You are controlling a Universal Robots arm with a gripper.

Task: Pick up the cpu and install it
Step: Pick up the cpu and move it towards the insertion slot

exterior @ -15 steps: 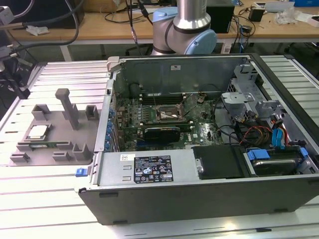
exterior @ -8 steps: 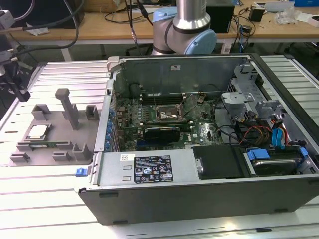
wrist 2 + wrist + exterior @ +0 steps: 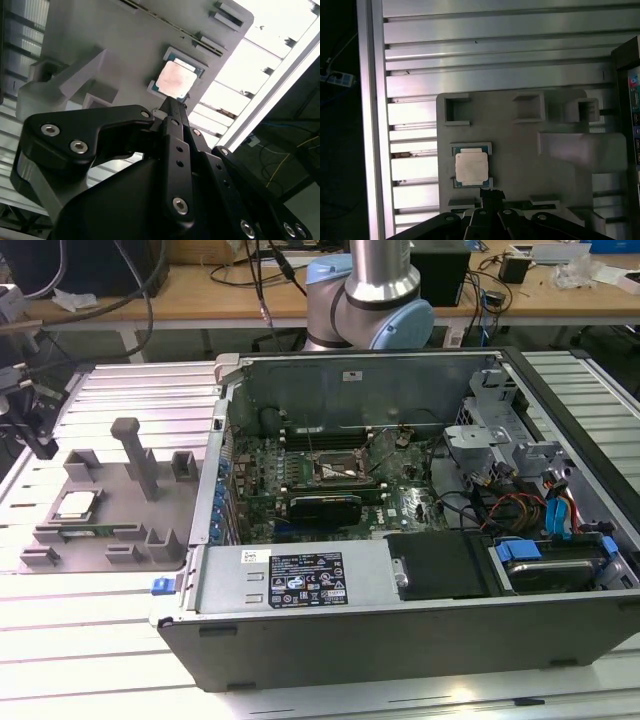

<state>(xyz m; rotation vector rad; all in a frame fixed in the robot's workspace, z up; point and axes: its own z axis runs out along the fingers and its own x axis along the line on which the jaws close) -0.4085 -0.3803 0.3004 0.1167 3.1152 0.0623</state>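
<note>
A: Colour of the cpu [image 3: 471,166]?
B: Silver top, green rim.
A: And the tray [image 3: 520,150]?
B: Plain grey. The gripper [image 3: 491,195] is black; the table [image 3: 495,50] is silver with ribbed lines.

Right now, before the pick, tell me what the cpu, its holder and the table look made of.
The cpu: bright metal lid, pale sheen, on a thin green board rim. The holder: matt grey, moulded pockets, probably plastic or printed. The table: ribbed silvery slats, likely aluminium.

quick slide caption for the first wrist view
Gripper close to the cpu, which lies silver side up in its pocket on the grey holder tray, on the slotted aluminium table.
</note>
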